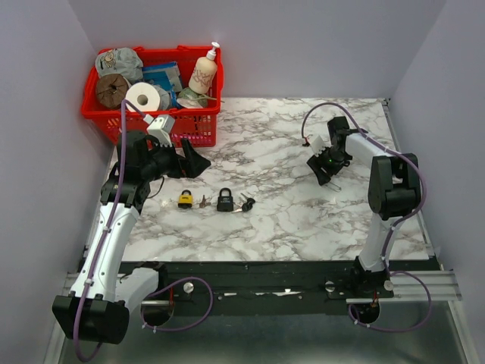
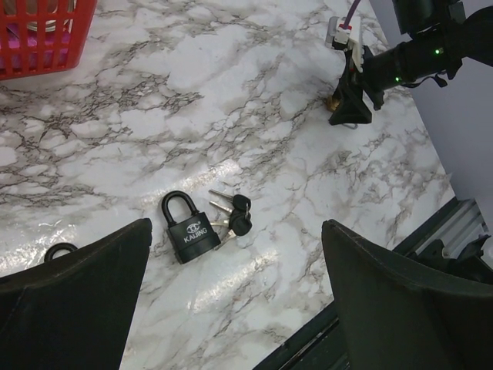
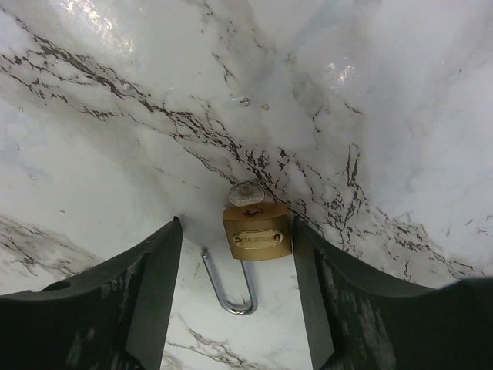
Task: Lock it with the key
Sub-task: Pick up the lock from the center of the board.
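While the right claw (image 3: 236, 231) stands spread on both sides of the brass padlock (image 3: 257, 231), the risk is plain. Its shackle (image 3: 229, 289) lies open on the marble surface (image 3: 115, 116), and an uneven squeeze may turn the body sideways or knock out the small key (image 3: 245, 193), which seems to sit in the keyhole. The left claw (image 2: 235, 231), also spread, hovers over the black padlock (image 2: 190, 231), holding nothing.

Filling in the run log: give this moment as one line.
left end effector: open, near black metal padlock | right end effector: open, straddling brass padlock, silver shackle unlatched, key inserted | locking: not done
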